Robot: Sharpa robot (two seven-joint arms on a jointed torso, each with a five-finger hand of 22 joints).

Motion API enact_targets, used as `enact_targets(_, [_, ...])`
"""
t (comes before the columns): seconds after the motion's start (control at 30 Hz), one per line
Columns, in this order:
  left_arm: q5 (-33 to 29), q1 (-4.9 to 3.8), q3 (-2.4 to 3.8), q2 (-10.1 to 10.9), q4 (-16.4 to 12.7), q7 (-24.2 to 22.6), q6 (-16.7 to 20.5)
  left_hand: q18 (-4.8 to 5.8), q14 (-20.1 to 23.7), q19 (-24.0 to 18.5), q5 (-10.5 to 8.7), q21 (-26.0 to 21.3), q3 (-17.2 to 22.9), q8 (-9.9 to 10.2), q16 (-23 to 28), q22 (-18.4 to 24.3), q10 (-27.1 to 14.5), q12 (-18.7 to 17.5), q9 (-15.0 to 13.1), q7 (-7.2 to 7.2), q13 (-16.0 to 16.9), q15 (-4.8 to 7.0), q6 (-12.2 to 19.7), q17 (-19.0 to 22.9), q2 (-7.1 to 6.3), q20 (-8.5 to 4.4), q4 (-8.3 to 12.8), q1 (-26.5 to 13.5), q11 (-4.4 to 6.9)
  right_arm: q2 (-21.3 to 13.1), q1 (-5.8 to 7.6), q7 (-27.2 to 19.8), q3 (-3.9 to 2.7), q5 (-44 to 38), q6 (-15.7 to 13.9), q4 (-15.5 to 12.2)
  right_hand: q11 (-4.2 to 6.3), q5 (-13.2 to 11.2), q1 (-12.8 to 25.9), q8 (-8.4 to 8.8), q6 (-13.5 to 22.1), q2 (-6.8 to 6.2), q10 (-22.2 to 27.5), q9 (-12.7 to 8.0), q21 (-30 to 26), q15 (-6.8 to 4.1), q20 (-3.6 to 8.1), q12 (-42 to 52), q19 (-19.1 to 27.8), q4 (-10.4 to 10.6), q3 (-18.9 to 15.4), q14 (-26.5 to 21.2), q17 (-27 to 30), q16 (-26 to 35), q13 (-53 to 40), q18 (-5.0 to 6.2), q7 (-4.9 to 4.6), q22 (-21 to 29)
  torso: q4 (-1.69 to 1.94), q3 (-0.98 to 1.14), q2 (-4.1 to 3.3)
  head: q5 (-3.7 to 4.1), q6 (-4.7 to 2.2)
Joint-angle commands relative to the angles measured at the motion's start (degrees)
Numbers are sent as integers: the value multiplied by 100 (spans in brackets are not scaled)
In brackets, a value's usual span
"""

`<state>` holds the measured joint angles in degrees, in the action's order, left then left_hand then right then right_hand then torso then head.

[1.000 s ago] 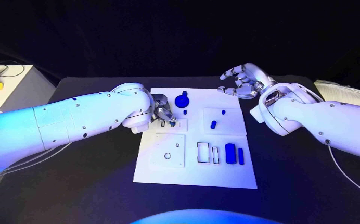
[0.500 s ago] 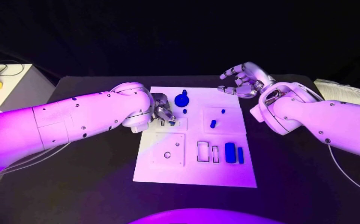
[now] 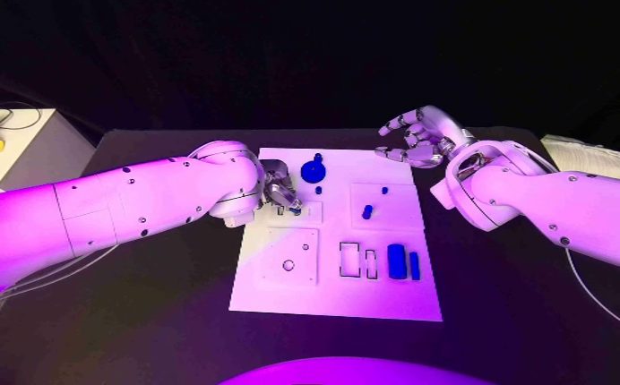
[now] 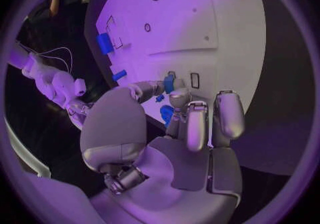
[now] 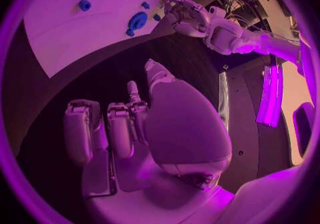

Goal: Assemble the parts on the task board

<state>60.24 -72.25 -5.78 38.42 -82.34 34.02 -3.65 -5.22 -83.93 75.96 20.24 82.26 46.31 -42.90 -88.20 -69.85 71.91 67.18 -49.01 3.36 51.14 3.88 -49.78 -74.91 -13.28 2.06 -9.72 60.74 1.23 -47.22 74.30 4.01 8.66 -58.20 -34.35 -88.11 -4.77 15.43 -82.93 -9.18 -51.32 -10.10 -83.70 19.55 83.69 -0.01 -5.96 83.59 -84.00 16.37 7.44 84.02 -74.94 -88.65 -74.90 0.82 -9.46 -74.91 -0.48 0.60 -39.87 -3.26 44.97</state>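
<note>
Small blue part (image 4: 168,84) half-hidden by left hand (image 3: 282,195)

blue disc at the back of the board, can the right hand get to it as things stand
Probably yes: the right hand hovers open off the board's back corner, and bare board lies between it and the disc.

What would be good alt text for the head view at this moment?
The robot's left hand is down on the upper left part of the white task board, fingers at a small blue part. The right hand is above the table beyond the board's far right corner, fingers apart, holding nothing. More blue parts lie or stand on the board, among them a round one.
</note>
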Motion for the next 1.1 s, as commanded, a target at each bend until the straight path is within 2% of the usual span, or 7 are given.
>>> enact_targets(0.03, [75, 10, -6, 5, -11, 7, -115, 73, -495, 38, 23, 39, 1142, -20, -20, -10, 33, 6, -11, -22, 3, 49, -56, -1144, 48, 4, 1145, -9, -5, 3, -7, -15, -1, -20, 76, 1, -1, 33, 51, 29, -11, -19, 17, -9, -29, 47, -35, -24, -280, 19, 23, 489, -1060, 17, -870, 88, -15, -1042, 1, -3, 0, -6, 2])
enact_targets(0.7, [-49, 11, -4, -4, -27, 6, -243, 82, -502, 66, 70, 55, 1155, -26, -28, -48, 47, 14, -19, -28, 14, 54, -69, -1164, 39, -1, 1156, -18, 0, 0, -20, -3, -1, -20, 82, 4, -1, 36, 76, 28, -9, -17, 19, -9, -24, 46, -35, -25, -284, 15, 30, 491, -1066, 16, -867, 87, -15, -1046, -6, 11, 3, -3, 25])
enact_targets(1.1, [-100, 11, -4, -40, 1, 5, -307, 82, -503, 68, 80, 56, 1160, -27, -29, -50, 49, 14, -20, -30, 15, 56, -72, -1165, 37, -2, 1160, -19, 2, 4, -24, 5, -1, -20, 88, 13, -1, 36, 78, 29, -9, -16, 18, -9, -27, 46, -35, -25, -283, 14, 31, 490, -1063, 17, -867, 87, -15, -1045, 1, 8, 5, 5, 29])
